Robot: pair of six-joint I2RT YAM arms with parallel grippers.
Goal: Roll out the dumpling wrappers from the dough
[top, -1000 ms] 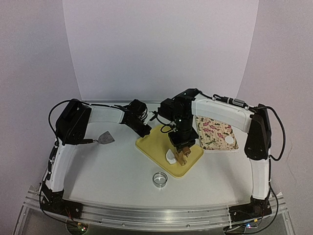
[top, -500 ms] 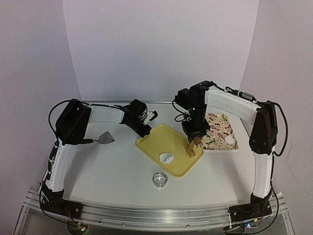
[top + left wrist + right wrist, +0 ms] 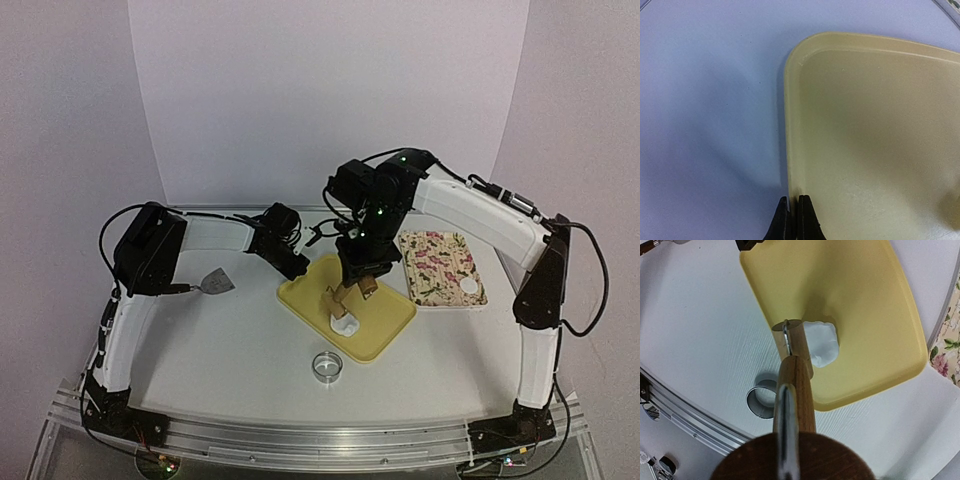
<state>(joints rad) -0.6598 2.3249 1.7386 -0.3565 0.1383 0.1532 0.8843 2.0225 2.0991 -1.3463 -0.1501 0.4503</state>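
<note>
A yellow tray (image 3: 385,325) lies mid-table with a white lump of dough (image 3: 346,325) on it. My right gripper (image 3: 360,278) is shut on a wooden rolling pin (image 3: 337,299), held tilted, its lower end down at the dough. In the right wrist view the pin (image 3: 796,385) fills the foreground and hides my fingers; the dough (image 3: 822,342) shows just past its tip. My left gripper (image 3: 298,270) is shut on the tray's left rim (image 3: 790,150), its tips (image 3: 792,201) straddling the edge. One dumpling wrapper (image 3: 468,288) rests on the floral tray (image 3: 435,265).
A shiny ring cutter (image 3: 327,366) stands on the table in front of the yellow tray, also seen in the right wrist view (image 3: 761,399). A metal scraper (image 3: 216,282) lies at the left by the left arm. The table's near metal rail (image 3: 685,410) runs close by.
The right arm lifted the pin off the dough, swung to the tray's right edge, then came back and now holds the pin tilted at the dough. The left arm has not moved.
</note>
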